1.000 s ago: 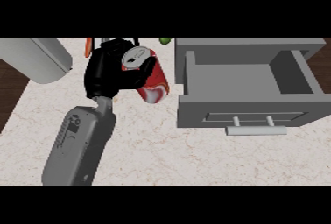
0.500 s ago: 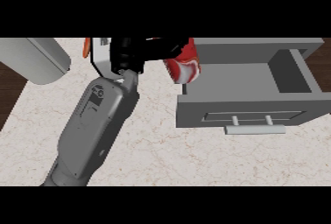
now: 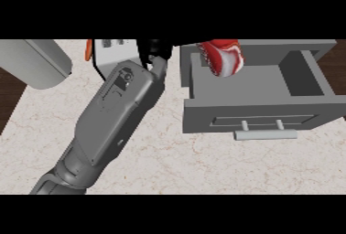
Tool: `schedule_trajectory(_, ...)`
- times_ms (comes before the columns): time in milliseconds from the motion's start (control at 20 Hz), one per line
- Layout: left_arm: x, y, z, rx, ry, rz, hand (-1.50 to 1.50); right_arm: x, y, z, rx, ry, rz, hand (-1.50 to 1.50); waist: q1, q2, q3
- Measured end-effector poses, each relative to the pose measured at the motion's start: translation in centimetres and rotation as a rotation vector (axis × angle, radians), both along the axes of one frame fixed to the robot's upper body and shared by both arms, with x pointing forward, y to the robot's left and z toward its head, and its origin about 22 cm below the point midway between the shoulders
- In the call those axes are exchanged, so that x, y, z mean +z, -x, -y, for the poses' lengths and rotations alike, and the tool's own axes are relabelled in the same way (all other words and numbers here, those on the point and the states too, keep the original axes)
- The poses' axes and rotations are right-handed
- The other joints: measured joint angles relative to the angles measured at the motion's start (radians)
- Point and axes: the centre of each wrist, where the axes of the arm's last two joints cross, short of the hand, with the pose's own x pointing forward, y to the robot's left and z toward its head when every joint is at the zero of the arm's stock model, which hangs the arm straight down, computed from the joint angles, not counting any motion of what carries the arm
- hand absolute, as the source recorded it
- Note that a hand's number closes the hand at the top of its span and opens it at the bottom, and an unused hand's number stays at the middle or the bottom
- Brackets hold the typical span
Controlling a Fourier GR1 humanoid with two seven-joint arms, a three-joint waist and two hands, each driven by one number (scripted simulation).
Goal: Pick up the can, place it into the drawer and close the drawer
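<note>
Carrying the red-and-white can over the open drawer's back-left corner, you hold a light, rigid, slick-walled cylinder, so keep your left hand's fingers, seemingly curled on its side though mostly hidden, around the middle.

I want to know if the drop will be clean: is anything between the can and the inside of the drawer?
Nothing visible is. The can is held over the open drawer's back left corner, past its left wall, with only the bare drawer floor showing beneath. The hand holding it is mostly hidden at the top edge.
</note>
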Motion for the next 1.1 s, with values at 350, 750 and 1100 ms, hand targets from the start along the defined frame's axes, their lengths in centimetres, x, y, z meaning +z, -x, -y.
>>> schedule_trajectory(350, 0.9, -0.7, 2.8, 0.001, -0.022, -0.011, 1.50, 0.3, -0.8, -0.5, 0.010, 0.007, 0.007, -1.50, -0.015, 0.003, 0.000)
schedule_trajectory(750, 1.8, -1.9, 4.4, -0.005, -0.041, -0.024, 1.50, 0.9, -1.2, -0.7, 0.013, 0.012, 0.010, -1.50, -0.025, 0.007, 0.001)
schedule_trajectory(1100, 0.8, -2.2, 5.3, 0.021, -0.072, -0.049, 1.50, 1.6, -1.6, -1.1, 0.039, 0.007, 0.011, -1.50, -0.043, 0.009, 0.001)
